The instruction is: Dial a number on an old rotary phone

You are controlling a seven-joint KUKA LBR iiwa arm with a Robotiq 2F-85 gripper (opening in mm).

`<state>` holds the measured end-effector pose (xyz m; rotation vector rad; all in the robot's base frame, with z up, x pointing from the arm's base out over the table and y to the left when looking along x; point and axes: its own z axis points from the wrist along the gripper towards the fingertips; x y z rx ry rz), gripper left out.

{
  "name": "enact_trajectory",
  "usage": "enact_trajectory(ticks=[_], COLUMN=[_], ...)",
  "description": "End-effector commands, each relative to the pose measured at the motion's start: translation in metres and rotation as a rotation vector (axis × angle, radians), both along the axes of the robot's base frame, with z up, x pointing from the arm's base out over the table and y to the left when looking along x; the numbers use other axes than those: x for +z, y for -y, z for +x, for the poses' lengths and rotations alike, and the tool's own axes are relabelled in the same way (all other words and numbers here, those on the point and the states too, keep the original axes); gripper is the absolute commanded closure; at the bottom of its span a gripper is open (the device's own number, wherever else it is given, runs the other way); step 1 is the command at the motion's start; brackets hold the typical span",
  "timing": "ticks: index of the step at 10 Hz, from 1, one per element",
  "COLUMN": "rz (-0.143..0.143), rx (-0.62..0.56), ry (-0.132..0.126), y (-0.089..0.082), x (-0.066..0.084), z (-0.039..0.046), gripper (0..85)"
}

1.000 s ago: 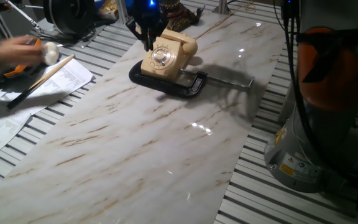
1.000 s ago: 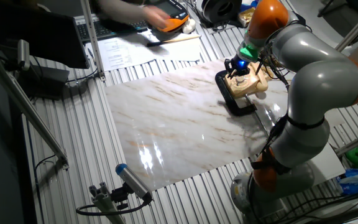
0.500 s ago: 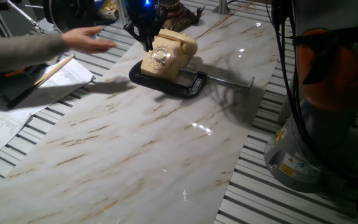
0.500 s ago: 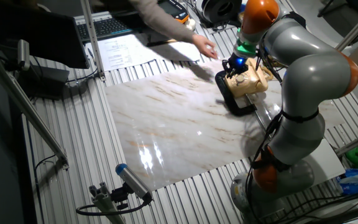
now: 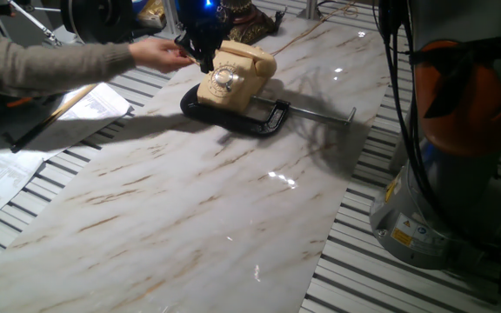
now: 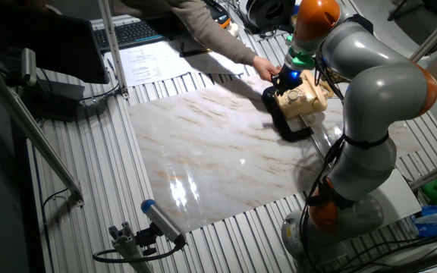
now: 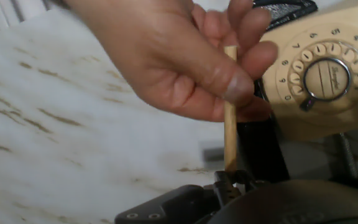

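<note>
The cream-beige rotary phone (image 5: 236,73) sits at the far end of the marble board, held by a black C-clamp (image 5: 252,120). It also shows in the other fixed view (image 6: 303,97). In the hand view its silvery dial (image 7: 327,78) is at the upper right. My gripper (image 5: 204,52) hangs just left of the phone's front, also seen in the other fixed view (image 6: 285,77). In the hand view the gripper (image 7: 229,181) is shut on a thin wooden stick (image 7: 230,140) that points up beside the phone. A person's hand (image 7: 185,59) pinches the stick's upper part.
The person's arm (image 5: 50,65) reaches in from the left over papers (image 5: 94,106) and a long wooden rod (image 5: 59,110). The clamp's silver screw bar (image 5: 320,111) sticks out to the right. My arm's base (image 5: 455,148) stands at the right edge. A keyboard (image 6: 139,32) lies behind.
The person's hand has moved in from the left to my gripper and taken hold of the stick. My gripper and the phone have stayed in place.
</note>
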<state>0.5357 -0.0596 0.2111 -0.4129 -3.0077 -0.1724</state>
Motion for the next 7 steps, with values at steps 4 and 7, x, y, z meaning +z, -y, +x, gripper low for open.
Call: enact_trajectory(ticks=[4,7], rz=[0.007,0.008], rx=[0.0,-0.021], ry=[-0.014,-0.026], y=[0.0013,0.0017], x=[-0.0017,-0.001], z=[0.0015,0.0018], gripper=[85.0,85.0])
